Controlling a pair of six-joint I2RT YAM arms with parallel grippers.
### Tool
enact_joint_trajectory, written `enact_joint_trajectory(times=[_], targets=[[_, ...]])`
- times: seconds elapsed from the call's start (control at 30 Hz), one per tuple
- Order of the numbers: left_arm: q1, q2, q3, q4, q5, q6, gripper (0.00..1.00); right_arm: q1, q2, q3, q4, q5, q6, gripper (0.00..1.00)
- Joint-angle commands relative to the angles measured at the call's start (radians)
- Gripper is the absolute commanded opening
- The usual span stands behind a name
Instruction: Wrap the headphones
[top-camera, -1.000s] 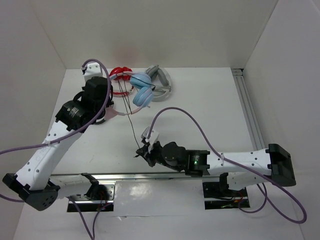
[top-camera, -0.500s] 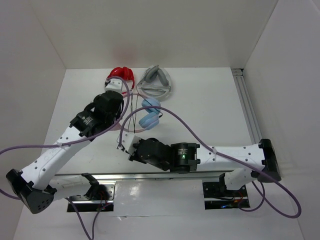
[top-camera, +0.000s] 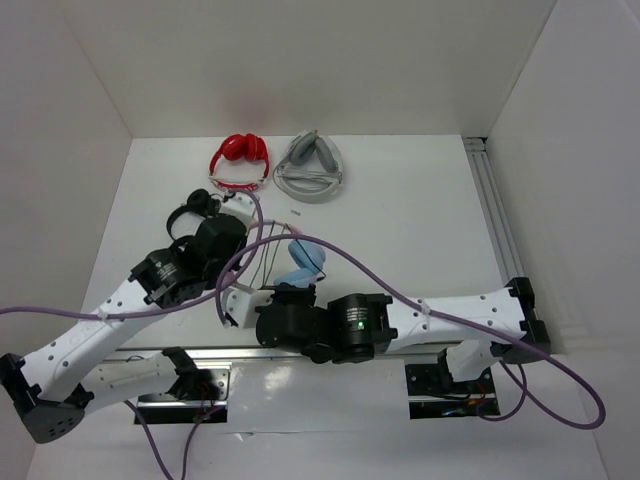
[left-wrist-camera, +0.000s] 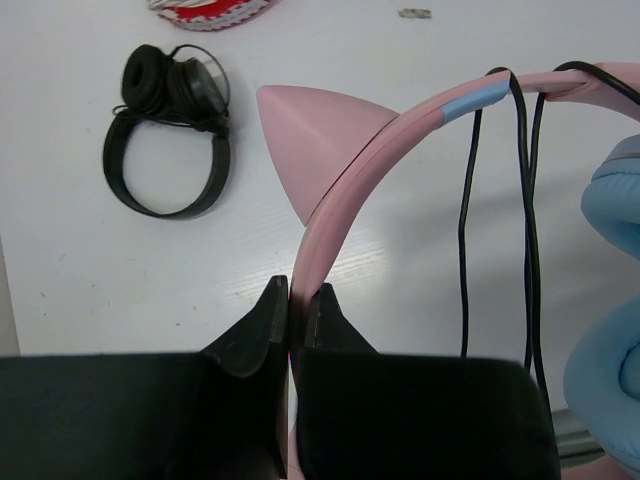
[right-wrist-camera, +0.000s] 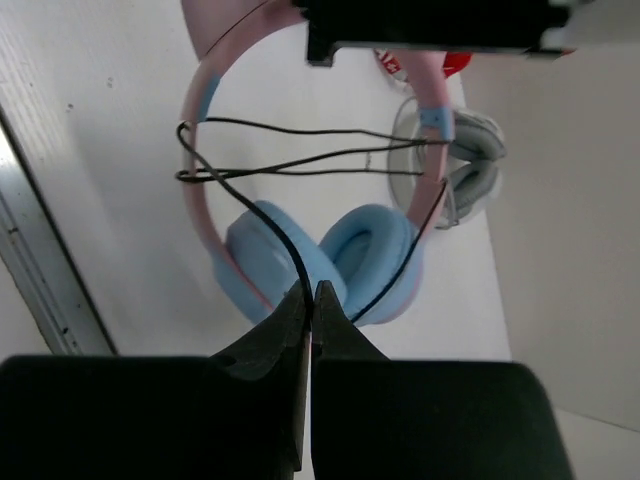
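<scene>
The headphones have light blue ear cups and a pink cat-eared headband. They hang above the table's near middle, ear cups low. My left gripper is shut on the headband just below one cat ear. The thin black cable crosses between the two headband sides in about two loops, then runs down over the ear cups. My right gripper is shut on that cable in front of the ear cups. In the top view both wrists crowd the headphones and hide the fingertips.
Red-and-white headphones and grey headphones lie at the back. Small black headphones lie left of my left wrist. A tiny white piece lies mid-table. A metal rail runs along the right side.
Both arms have pulled the headphones from beside the red and grey pairs toward the near edge. My right gripper rose with the cable, which now crosses the headband.
</scene>
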Motion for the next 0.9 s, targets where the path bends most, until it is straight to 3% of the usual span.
enact_joint_trajectory(times=[0.0, 0.23, 0.43, 0.87], targets=[[-0.057, -0.054, -0.014, 0.072, 0.028, 0.024, 0.0, 0.05, 0.003, 0.105, -0.078, 0.162, -0.072, 0.0], [-0.189, 0.018, 0.006, -0.044, 0.051, 0.035, 0.0, 0.102, 0.015, 0.05, -0.014, 0.328, -0.239, 0.0], [-0.261, 0.086, 0.047, -0.144, 0.027, 0.015, 0.0, 0.111, 0.034, 0.012, -0.044, 0.427, -0.263, 0.0], [-0.3, 0.046, 0.109, -0.207, 0.293, 0.066, 0.0, 0.122, -0.043, -0.095, -0.066, 0.513, -0.239, 0.0]])
